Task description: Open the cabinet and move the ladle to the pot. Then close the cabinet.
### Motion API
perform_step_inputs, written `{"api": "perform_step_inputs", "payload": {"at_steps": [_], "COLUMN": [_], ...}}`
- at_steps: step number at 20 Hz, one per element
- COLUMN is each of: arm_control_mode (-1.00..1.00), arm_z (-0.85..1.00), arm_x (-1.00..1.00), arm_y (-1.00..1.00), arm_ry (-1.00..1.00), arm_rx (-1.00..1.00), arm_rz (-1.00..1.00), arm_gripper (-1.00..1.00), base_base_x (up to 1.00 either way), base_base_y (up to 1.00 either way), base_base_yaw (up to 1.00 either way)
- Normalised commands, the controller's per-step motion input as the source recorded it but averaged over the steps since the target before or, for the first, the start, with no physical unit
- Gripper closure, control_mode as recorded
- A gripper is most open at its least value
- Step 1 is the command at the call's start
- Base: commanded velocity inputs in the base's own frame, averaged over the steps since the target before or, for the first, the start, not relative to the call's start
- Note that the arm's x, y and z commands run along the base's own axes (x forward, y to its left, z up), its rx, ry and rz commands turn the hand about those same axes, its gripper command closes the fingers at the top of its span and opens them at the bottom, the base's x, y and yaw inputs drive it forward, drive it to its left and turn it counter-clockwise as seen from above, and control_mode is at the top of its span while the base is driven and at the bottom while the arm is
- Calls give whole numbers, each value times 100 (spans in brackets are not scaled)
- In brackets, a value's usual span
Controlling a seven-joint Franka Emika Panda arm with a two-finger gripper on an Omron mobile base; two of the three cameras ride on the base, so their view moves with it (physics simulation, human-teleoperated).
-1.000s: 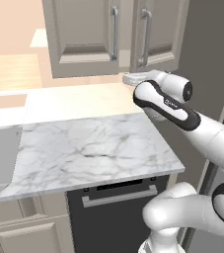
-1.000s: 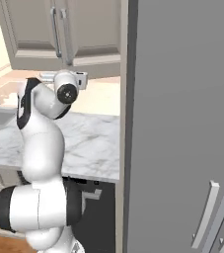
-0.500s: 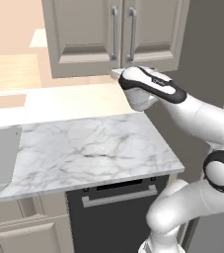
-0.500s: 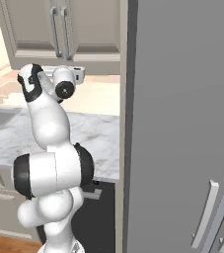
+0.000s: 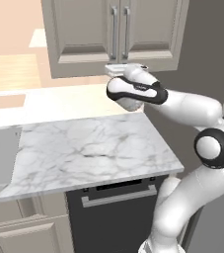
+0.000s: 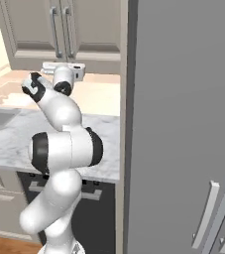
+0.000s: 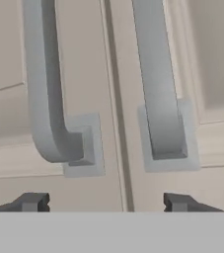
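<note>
Hand view puts us right at the cabinet — both doors shut, its two silver bar handles just ahead, the left handle and the right handle flanking the centre seam. Our pincer stands apart, tips low, clamped on nothing. We judge the bars stiff and smooth, perhaps slippery — best taken across the shaft above the foot. Below lies the marble counter.

White marble counter; dark oven below; grey sink.
</note>
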Motion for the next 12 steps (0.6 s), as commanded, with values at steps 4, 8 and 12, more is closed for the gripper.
{"api": "perform_step_inputs", "payload": {"at_steps": [4,8,12], "arm_control_mode": [-100,-100,-100], "arm_z": [0,0,0], "arm_x": [65,67,62], "arm_y": [30,38,35], "arm_ry": [0,0,0], "arm_rx": [0,0,0], "arm_rz": [0,0,0], "arm_gripper": [-100,-100,-100], "base_base_x": [0,0,0], "base_base_y": [0,0,0], "base_base_yaw": [0,0,0]}}
